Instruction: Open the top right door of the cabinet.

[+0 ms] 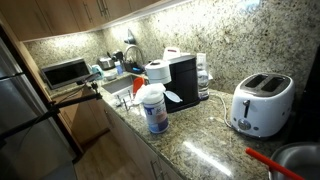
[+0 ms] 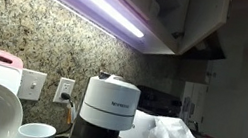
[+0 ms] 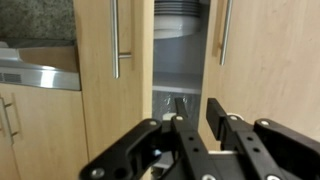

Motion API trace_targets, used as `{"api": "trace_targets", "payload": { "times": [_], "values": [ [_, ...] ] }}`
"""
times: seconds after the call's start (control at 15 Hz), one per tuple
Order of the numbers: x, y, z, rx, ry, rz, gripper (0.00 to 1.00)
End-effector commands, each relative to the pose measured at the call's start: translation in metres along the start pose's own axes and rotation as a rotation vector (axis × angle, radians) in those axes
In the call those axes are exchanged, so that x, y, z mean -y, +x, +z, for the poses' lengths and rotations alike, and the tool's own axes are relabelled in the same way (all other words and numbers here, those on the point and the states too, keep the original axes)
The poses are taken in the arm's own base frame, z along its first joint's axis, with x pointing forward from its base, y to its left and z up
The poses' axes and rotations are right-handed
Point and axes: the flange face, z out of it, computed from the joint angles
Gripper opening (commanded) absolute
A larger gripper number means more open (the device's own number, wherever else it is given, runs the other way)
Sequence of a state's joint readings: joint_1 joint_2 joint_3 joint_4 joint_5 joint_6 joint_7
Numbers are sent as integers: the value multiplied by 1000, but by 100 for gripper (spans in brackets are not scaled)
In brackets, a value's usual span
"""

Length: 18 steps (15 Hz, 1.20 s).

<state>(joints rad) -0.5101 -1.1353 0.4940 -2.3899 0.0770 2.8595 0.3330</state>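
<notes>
Cabinet (image 3: 100, 100) ajar, claw (image 3: 195, 106) partly open, holding nothing

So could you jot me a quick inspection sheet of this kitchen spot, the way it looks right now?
Surface: granite counter, crowded.
Job's things: wooden cabinet, doors parted; stacked plates show in the gap.
Clutter: toaster, coffee machine, wipes tub.
End effector: in front of the gap, fingers slightly apart, gripping nothing.
Cables: a dark lead seems plugged into the wall outlet.
Surroundings: sink, under-cabinet light.
</notes>
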Motion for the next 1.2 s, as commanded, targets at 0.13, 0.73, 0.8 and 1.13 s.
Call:
{"api": "trace_targets", "payload": {
  "times": [0.13, 0.73, 0.8, 1.13],
  "values": [
    [27, -48, 48, 198, 149, -179, 0],
    [58, -99, 123, 320, 277, -437, 0],
    [59, -99, 129, 308, 288, -458, 0],
    [66, -98, 138, 144, 356, -621, 0]
  ]
}}
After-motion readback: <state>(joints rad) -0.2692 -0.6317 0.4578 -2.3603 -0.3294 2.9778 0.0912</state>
